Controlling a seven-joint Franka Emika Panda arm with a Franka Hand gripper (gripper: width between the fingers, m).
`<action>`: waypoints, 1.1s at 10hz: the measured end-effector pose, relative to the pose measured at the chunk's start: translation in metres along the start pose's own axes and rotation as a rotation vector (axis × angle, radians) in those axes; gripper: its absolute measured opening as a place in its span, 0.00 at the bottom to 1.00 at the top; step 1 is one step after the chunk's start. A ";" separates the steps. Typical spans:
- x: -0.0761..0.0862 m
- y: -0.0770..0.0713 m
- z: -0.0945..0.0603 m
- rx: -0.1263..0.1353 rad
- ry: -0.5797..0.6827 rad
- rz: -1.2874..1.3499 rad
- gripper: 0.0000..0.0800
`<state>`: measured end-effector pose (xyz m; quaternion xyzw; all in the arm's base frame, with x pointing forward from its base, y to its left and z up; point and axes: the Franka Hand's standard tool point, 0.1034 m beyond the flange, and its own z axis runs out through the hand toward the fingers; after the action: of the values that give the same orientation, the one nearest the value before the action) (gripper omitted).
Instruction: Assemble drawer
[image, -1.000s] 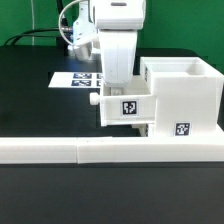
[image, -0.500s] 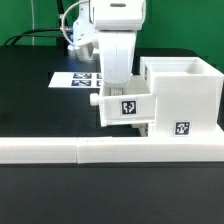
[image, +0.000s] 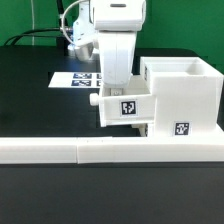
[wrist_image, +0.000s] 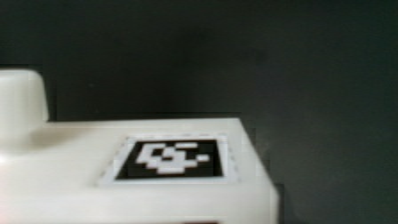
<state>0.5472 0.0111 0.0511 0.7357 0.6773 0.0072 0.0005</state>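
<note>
- The marker board (image: 78, 78) lay flat on the black table (image: 30, 110), off toward the exterior view's left of the gripper (image: 118, 88) and a little behind it.
- The gripper came straight down over a small tray (image: 125, 108); its fingertips were hidden behind the tray's top edge, so I could not tell how far the jaws stood apart or whether they pinched the tray wall.
- The tray sat directly under the gripper, its knob (image: 93, 100) pointing to the exterior view's left and a square tag (image: 128, 108) on its front face.
- In the wrist view the tray (wrist_image: 71, 160) filled the lower part, blurred, with its tag (wrist_image: 175, 160) facing the camera and the knob (wrist_image: 18, 105) rising beside it; no finger was clearly visible there.
- The housing (image: 185, 95) stood just to the exterior view's right of the gripper, the tray's right end pushed into or against its side; it carried its own tag (image: 181, 128).
- A long white border bar (image: 80, 150) ran along the table in front of the gripper and drawer parts.
</note>
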 end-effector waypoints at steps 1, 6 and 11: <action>0.001 0.000 0.000 0.022 -0.008 -0.023 0.05; -0.001 0.004 0.000 0.018 -0.044 -0.078 0.06; -0.002 0.005 -0.001 0.013 -0.068 -0.105 0.06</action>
<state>0.5521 0.0089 0.0523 0.6989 0.7146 -0.0223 0.0193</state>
